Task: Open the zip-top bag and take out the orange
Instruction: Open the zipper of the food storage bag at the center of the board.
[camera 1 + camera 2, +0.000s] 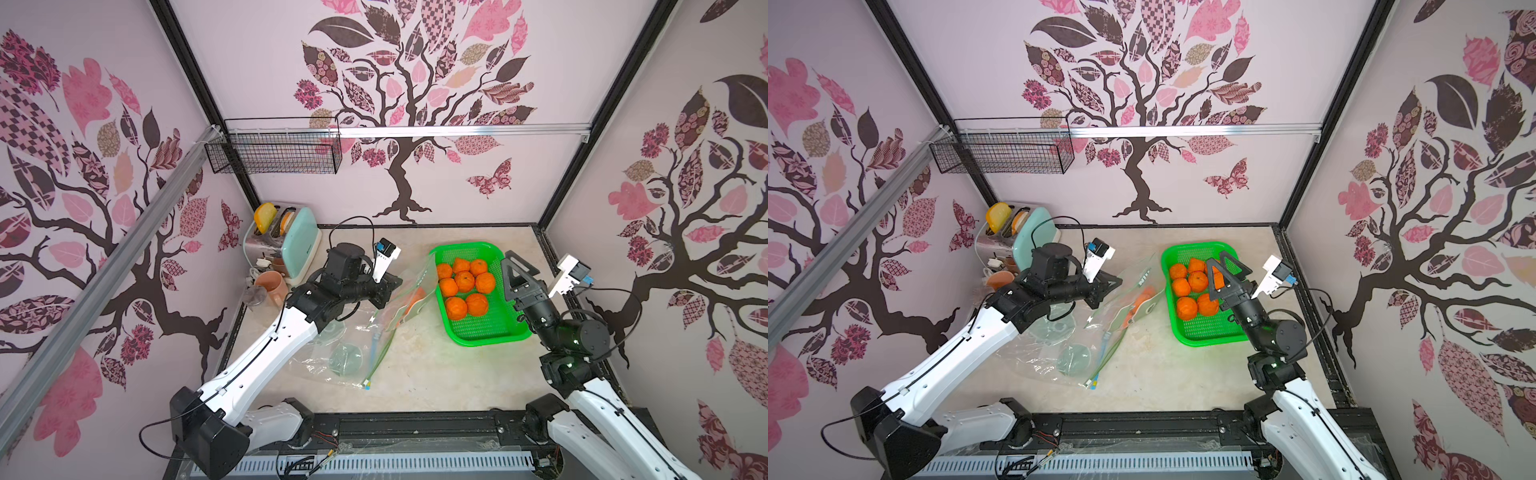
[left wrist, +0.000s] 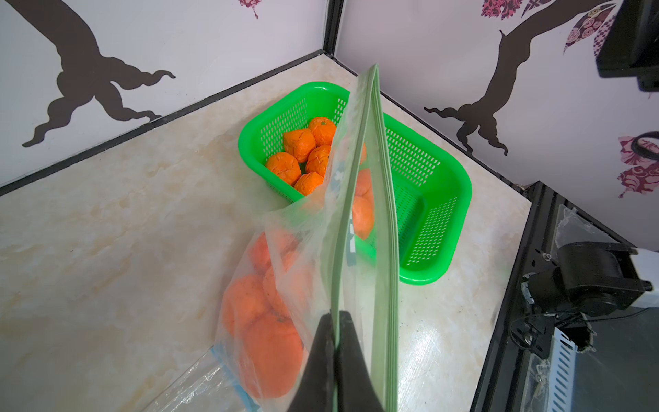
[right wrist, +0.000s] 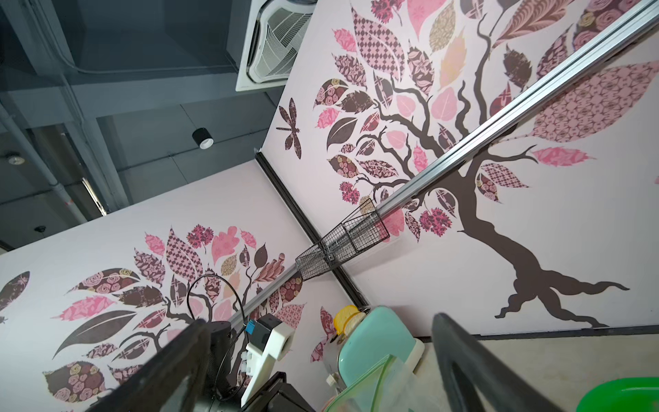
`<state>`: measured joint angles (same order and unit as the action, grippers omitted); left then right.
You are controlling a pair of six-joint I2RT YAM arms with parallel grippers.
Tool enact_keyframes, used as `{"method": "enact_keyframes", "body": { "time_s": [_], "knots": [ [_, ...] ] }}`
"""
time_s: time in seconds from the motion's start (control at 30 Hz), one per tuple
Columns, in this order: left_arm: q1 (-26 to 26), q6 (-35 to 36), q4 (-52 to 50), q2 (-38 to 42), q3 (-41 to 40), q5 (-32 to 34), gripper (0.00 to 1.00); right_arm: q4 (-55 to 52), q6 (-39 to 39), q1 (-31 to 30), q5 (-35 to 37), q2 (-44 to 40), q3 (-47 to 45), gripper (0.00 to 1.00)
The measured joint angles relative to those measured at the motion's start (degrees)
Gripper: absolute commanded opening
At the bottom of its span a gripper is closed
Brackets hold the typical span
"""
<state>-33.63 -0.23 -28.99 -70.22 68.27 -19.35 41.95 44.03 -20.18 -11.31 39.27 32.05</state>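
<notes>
By the toaster (image 1: 286, 243), the left gripper (image 1: 388, 289) is pinched tight on one green lip of the zip-top bag (image 1: 411, 291) and holds it up. An orange (image 2: 271, 342) sits low inside the bag, with more beside it. The bag's mouth looks like a thin slit. Next is the green basket (image 1: 482, 332) with loose oranges (image 1: 464, 281) in it. Above it, the right gripper (image 1: 519, 264) has its jaws wide apart and holds nothing. I think it should come down slowly, take the other lip and pull gently sideways, so the bag does not slip.
</notes>
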Motion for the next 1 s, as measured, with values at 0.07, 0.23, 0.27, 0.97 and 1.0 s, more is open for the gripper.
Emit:
{"method": "enact_keyframes", "body": {
  "time_s": [0.07, 0.23, 0.27, 0.97, 1.0],
  "knots": [
    [0.0, 0.0, 0.1, 0.0, -0.1, 0.0, 0.00, -5.5, -0.5, 0.1, -1.4, 2.7, 4.3, 0.82],
    [0.0, -0.9, 1.0, 0.0, -1.4, -0.4, 0.00, -13.8, 2.3, -1.7, -9.4, 8.2, 11.5, 0.39],
    [0.0, -1.3, 1.3, 0.0, -1.6, -0.6, 0.00, -14.8, 3.6, -2.9, -10.8, 8.8, 11.7, 0.35],
    [-0.9, -5.6, 4.1, -0.4, -2.5, -6.7, 0.00, -38.7, 10.0, -19.1, -7.6, 32.3, 23.7, 0.13],
    [-1.1, -5.6, 4.2, -0.4, -2.6, -6.7, 0.00, -39.6, 9.9, -19.1, -6.8, 32.6, 23.8, 0.13]
  ]
}}
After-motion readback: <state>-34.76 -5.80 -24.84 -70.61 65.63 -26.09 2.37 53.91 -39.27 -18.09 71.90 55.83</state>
